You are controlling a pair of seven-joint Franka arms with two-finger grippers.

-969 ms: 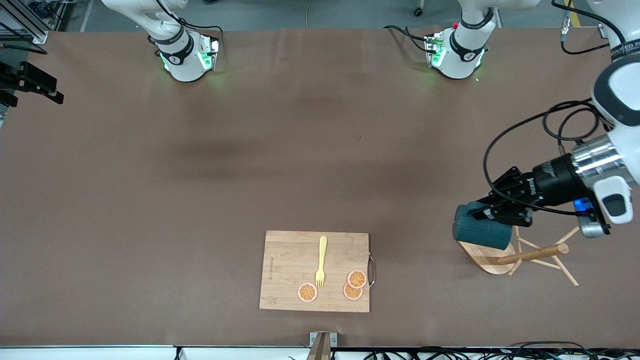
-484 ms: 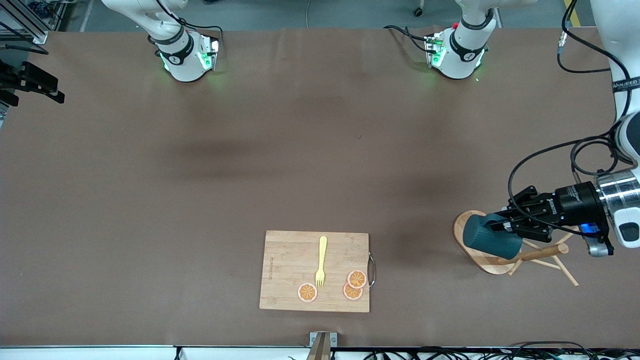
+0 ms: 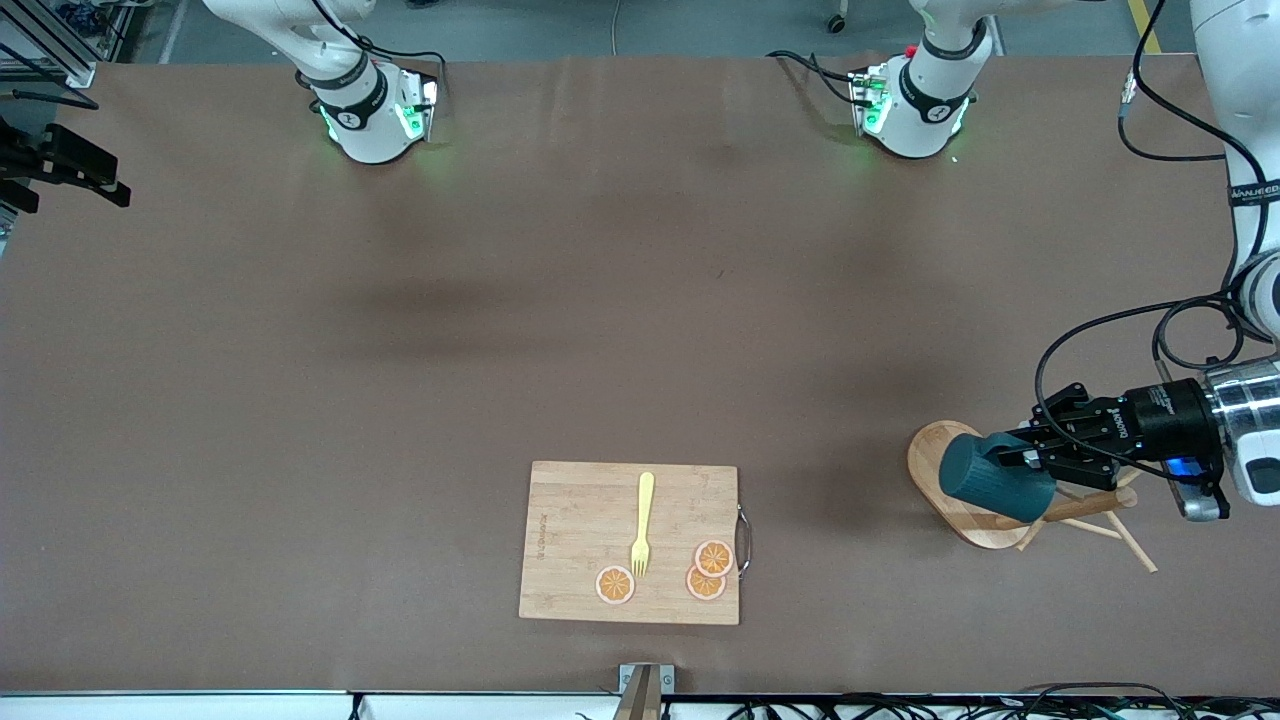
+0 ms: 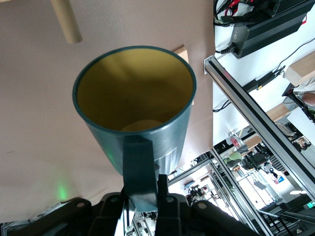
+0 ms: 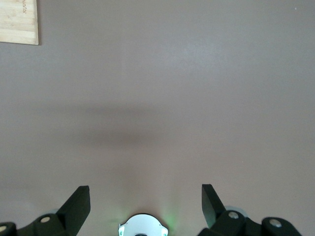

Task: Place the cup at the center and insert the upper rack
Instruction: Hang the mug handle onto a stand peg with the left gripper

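A brown desk (image 3: 400, 400) is seen from the high front camera. At about ten o'clock of that view the right arm's base is seen; that arm waits, and its gripper (image 5: 142, 206) is held high over bare desk, its jaws spread wide with nothing between them. A corner of the cutting board (image 5: 18, 22) is caught in the right wrist view.

At about six o'clock of the front view a rectangular bamboo cutting board (image 3: 570, 520) with a metal handle at its edge toward the left arm's end is laid near the front camera. On it a yellow fork (image 3: 642, 525) is placed, tines toward the camera, with three orange slices (image 3: 614, 585) beside the tines; two of the slices overlap.

At about four o'clock, toward the left arm's end of the desk, the wooden mug tree (image 3: 1030, 500) is found lying tipped on its side, its oval base on edge and its post and thin pegs stretched along the desk. Over its base the dark teal ribbed cup (image 3: 995, 480) is held on its side by the left gripper (image 3: 1040, 458), whose jaws are pinched on the cup's loop handle. In the left wrist view the cup's yellowish inside (image 4: 133, 88) is shown, with the handle clamped at the left gripper (image 4: 147, 194).
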